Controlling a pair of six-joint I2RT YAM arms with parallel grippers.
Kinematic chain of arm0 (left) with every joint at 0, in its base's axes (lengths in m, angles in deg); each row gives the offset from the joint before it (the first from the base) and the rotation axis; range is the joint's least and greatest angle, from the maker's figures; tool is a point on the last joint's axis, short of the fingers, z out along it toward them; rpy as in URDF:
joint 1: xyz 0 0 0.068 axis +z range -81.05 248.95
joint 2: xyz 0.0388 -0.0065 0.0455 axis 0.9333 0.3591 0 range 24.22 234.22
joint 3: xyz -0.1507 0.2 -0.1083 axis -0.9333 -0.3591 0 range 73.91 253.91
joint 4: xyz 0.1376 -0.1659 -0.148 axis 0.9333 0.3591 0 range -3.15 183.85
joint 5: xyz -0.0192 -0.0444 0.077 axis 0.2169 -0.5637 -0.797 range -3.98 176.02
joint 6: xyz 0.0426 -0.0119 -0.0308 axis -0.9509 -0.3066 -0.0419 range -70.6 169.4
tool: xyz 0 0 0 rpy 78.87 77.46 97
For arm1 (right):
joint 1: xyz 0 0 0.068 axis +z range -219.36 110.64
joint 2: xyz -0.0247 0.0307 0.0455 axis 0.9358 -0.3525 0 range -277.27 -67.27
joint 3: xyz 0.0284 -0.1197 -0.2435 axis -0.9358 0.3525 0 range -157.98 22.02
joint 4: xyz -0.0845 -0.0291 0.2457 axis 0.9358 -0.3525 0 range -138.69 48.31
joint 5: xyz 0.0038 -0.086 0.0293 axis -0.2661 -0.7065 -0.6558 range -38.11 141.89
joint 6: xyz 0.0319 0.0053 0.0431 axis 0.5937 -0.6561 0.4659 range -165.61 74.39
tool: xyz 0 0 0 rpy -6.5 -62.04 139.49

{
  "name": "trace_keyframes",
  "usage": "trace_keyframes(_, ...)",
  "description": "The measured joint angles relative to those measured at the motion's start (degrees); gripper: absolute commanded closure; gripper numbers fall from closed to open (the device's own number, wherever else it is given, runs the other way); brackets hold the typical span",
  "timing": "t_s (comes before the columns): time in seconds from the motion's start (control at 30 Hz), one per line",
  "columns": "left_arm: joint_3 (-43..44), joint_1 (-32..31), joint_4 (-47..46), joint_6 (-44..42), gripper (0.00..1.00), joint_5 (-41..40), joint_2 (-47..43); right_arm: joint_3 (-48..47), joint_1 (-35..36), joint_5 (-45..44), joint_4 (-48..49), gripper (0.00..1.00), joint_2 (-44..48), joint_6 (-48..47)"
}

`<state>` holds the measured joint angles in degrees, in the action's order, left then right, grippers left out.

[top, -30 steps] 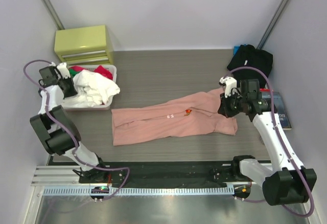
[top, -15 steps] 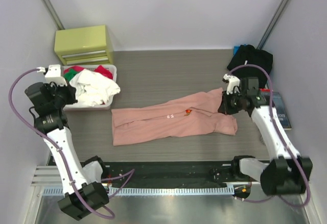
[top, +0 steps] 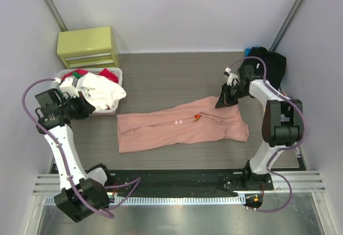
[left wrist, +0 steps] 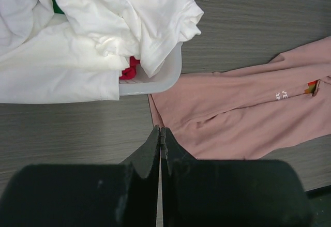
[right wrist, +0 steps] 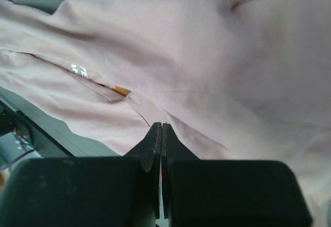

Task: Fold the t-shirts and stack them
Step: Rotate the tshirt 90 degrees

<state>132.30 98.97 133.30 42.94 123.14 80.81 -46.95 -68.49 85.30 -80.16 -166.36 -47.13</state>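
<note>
The salmon-pink t-shirt (top: pixel 182 125) lies folded lengthwise in a long strip across the middle of the table, with its small print and white text showing (left wrist: pixel 282 93). A black t-shirt (top: pixel 265 63) sits bunched at the back right corner. My right gripper (top: pixel 221 101) is shut with nothing in it, and hangs over the pink shirt's upper right end (right wrist: pixel 207 56). My left gripper (top: pixel 88 109) is also shut and holds nothing. It is beside the basket's near edge, left of the pink shirt's left end (left wrist: pixel 170 108).
A white basket (left wrist: pixel 163 79) at the left holds white cloth (top: pixel 99 93) and red cloth. A yellow-green drawer box (top: pixel 88 46) stands behind it. A dark flat book (top: pixel 296 118) lies at the right edge.
The left arm swung out from the back left to the basket's near side. The right gripper moved away from me to the pink shirt's upper right edge. Both stayed shut.
</note>
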Motion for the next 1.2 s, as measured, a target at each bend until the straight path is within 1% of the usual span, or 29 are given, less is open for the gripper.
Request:
trace_keyframes(0.13, 0.94, 0.0, 0.98, -0.04, 1.0, 0.02, -0.59, -0.83, -0.02, 1.92, 0.81, 0.99, -4.33, 1.64)
trace_keyframes(0.37, 0.26, 0.0, 0.24, 0.5, 1.0, 0.0, -3.78, 4.28, -1.53, 1.9, 0.9, 0.99, -1.84, 2.29)
trace_keyframes(0.53, -0.15, 0.0, -0.37, 1.36, 1.0, 0.02, -1.88, 5.73, -2.27, 1.75, 0.11, 0.99, -2.01, 2.4)
trace_keyframes(0.67, -0.15, 0.0, -0.42, 1.53, 1.0, -0.02, -0.96, 3.26, -2.27, 1.9, 0.07, 0.99, -5.53, 2.97)
trace_keyframes(0.77, -0.15, 0.0, -0.42, 1.38, 1.0, -0.17, -1.01, -0.33, -2.32, 1.7, 0.02, 0.99, -9.79, 3.56)
trace_keyframes(0.9, -0.15, 0.0, -0.26, 0.94, 1.0, -0.61, -1.31, -8.74, -2.6, 1.68, 0.02, 0.99, -17.62, 5.57)
trace_keyframes(1.03, -0.15, 0.0, 0.11, -0.24, 1.0, -1.09, -1.9, -20.87, -2.6, 1.79, -1.86, 0.99, -25.92, 8.52)
trace_keyframes(1.13, -0.15, 0.0, 0.24, -0.94, 1.0, -1.73, -1.9, -31.76, -2.47, 1.29, -2.89, 0.99, -32.09, 9.92)
trace_keyframes(1.2, -0.15, 0.0, 0.35, -1.51, 1.0, -2.19, -1.9, -36.44, -2.47, 0.85, -2.58, 0.99, -34.62, 10.58)
